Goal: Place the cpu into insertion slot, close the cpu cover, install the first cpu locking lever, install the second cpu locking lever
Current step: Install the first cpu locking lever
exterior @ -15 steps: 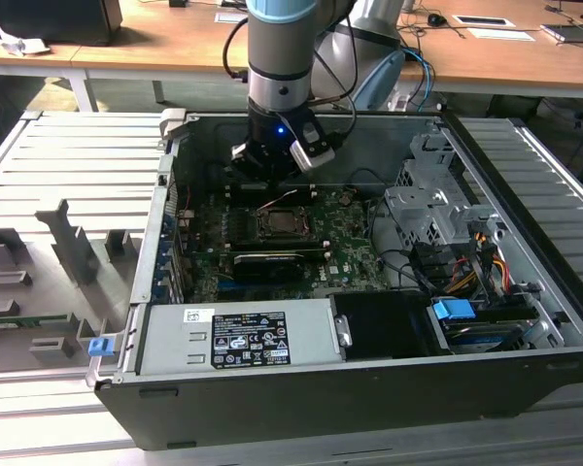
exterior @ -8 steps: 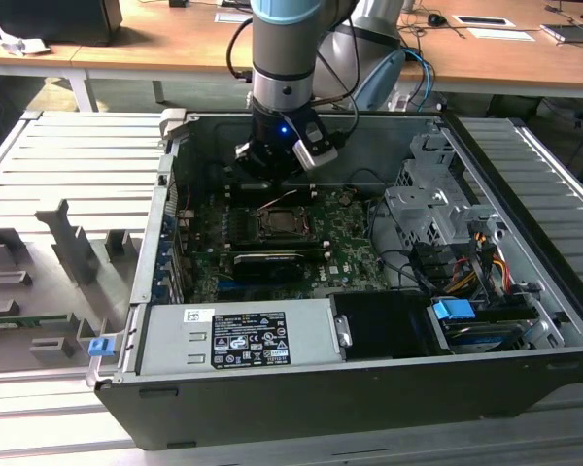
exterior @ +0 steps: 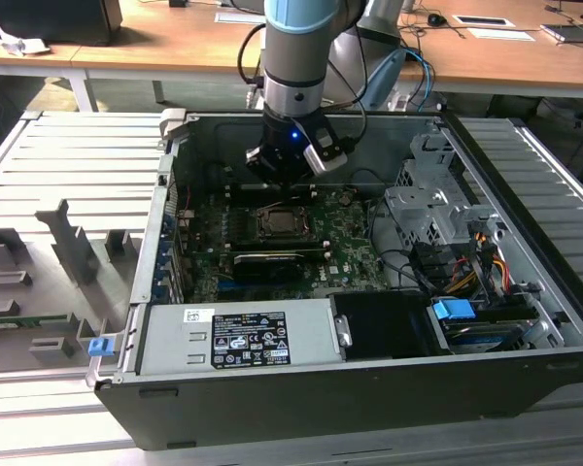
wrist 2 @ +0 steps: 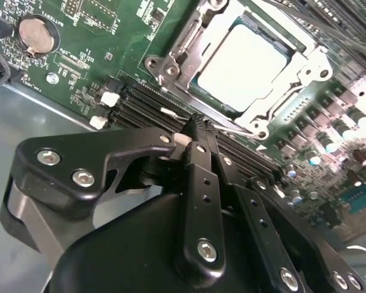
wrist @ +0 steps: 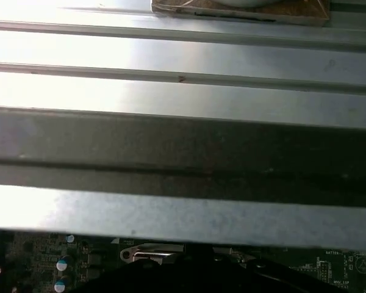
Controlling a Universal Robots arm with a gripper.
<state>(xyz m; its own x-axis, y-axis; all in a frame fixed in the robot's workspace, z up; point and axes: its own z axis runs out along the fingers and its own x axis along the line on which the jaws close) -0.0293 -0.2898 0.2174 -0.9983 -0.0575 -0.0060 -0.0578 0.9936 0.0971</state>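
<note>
While the arm hangs over the open computer case [exterior: 369, 388] on the slatted worktop [exterior: 68, 165], its tool [wrist 2: 194, 125] hovers just above the green circuit board [wrist 2: 79, 55], at the far side of the socket. In the second wrist view the black fingers [wrist 2: 198, 165] are drawn together to a narrow tip, with nothing between them. The cpu [wrist 2: 244, 64] already lies in the insertion slot [exterior: 287, 223], its pale metal face showing through the window of the cpu cover [wrist 2: 293, 76], which lies flat around it. From the fingertips in that view the socket lies at about one o'clock, near but apart; in the exterior view it sits at six o'clock from the tool, just beside it. A thin locking lever [wrist 2: 189, 36] runs along the frame's edge nearest the fingertips. I judge the chip seated and the cover down.
</note>
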